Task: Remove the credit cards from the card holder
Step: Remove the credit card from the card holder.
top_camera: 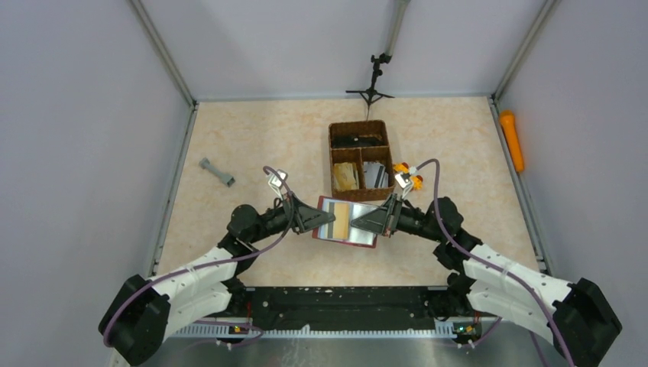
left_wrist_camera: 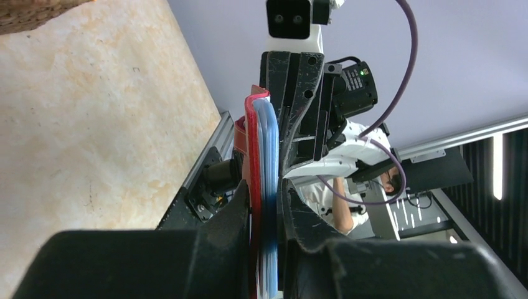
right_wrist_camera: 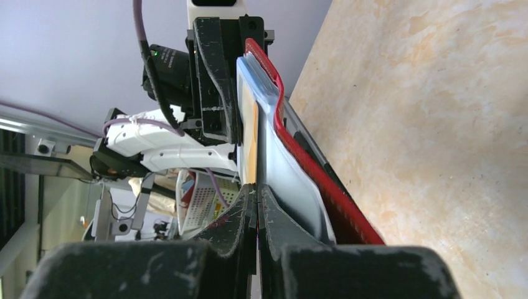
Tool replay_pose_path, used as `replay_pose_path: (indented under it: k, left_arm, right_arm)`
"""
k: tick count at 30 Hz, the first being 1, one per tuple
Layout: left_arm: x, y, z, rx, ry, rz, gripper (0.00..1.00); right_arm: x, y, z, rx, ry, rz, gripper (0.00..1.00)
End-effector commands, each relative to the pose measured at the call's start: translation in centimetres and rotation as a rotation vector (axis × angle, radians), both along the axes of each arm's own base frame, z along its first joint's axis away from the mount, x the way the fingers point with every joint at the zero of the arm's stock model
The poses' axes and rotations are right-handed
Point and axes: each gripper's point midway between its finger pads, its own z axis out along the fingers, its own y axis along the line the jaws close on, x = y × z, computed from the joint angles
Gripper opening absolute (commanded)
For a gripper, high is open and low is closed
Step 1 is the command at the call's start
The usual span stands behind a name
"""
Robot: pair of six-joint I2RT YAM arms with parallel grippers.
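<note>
The dark red card holder (top_camera: 365, 244) is held up off the table between both arms, open face up, with tan, silver and bluish credit cards (top_camera: 343, 218) in it. My left gripper (top_camera: 319, 222) is shut on the holder's left edge. In the left wrist view the gripper (left_wrist_camera: 264, 194) clamps the red holder (left_wrist_camera: 251, 149) together with the bluish cards (left_wrist_camera: 268, 149), all seen edge on. My right gripper (top_camera: 358, 223) is over the holder's right half, its fingertips near the middle. In the right wrist view that gripper (right_wrist_camera: 256, 194) is shut on a thin tan card (right_wrist_camera: 251, 134), beside the red holder (right_wrist_camera: 314, 177).
A brown woven basket (top_camera: 334, 157) with three compartments stands just behind the holder, with flat items inside. A grey object (top_camera: 217, 172) lies at the left, an orange one (top_camera: 512, 140) by the right wall, and a small black stand (top_camera: 372, 86) at the back.
</note>
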Motion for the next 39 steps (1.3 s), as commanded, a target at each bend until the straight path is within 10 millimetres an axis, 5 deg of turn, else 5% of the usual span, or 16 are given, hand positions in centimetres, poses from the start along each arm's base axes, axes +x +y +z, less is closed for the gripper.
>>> replay_pose_path:
  k: [1,5,8,11,22,26,31,39]
  left_arm:
    - [0.3,0.9,1.7,-0.074,-0.031,0.037,0.00]
    - [0.2,0.7,1.8,-0.077,-0.031,0.018,0.05]
    - [0.1,0.6,2.1,-0.091,-0.034,0.002,0.02]
    - [-0.2,0.2,2.3,-0.085,-0.053,-0.031,0.00]
    - [0.0,-0.3,2.0,-0.073,-0.047,-0.047,0.04]
    - [0.1,-0.6,1.7,-0.065,-0.040,-0.060,0.11]
    - [0.1,-0.7,1.5,-0.077,-0.032,-0.070,0.33]
    - [0.1,-0.5,1.5,-0.107,-0.025,-0.058,0.34]
  right_arm:
    - [0.6,-0.6,0.8,-0.005,-0.041,-0.030,0.00]
    - [0.3,-0.5,1.1,0.013,-0.046,-0.011,0.00]
    - [0.0,-0.1,1.4,0.033,-0.043,0.022,0.24]
    - [-0.3,0.3,1.4,0.054,-0.028,0.062,0.34]
    - [-0.2,1.1,1.5,0.080,-0.019,0.098,0.36]
    - [-0.2,1.2,1.6,0.087,-0.019,0.100,0.30]
    - [0.0,1.2,1.6,0.094,-0.010,0.091,0.01]
    - [0.1,0.9,1.1,0.078,0.001,0.071,0.00]
